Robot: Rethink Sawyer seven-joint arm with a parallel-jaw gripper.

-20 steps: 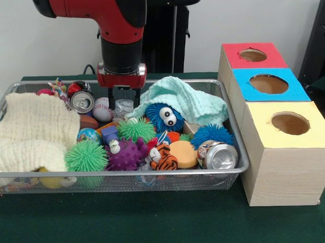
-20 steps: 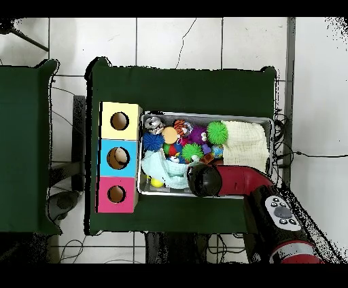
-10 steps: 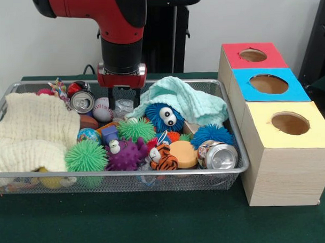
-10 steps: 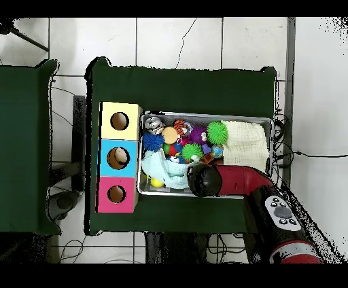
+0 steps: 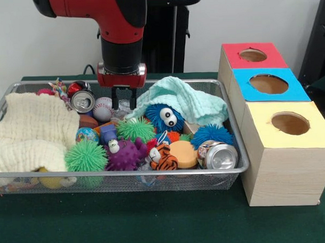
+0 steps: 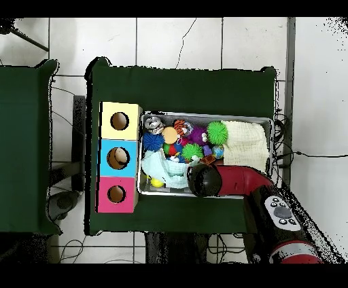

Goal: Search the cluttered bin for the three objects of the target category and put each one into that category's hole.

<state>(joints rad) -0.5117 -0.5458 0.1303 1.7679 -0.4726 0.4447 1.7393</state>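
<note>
Green-clothed table (image 5: 155, 223) on pale tiled floor (image 6: 177, 41); gripper (image 5: 124, 104) slightly parted over the bin (image 5: 235, 151).

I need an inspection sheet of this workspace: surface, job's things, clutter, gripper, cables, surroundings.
Surface: dark green cloth-covered table.
Job's things: silver wire-mesh bin, full; three wooden boxes topped red, blue and yellow, one round hole each.
Clutter: cream knitted cloth, mint towel, white baseball, two drink cans, spiky balls, blue fuzzy toy with eyes.
Gripper: gripper open, low in bin beside baseball, holding nothing.
Cables: black cable on floor.
Surroundings: tiled floor, second green table.
</note>
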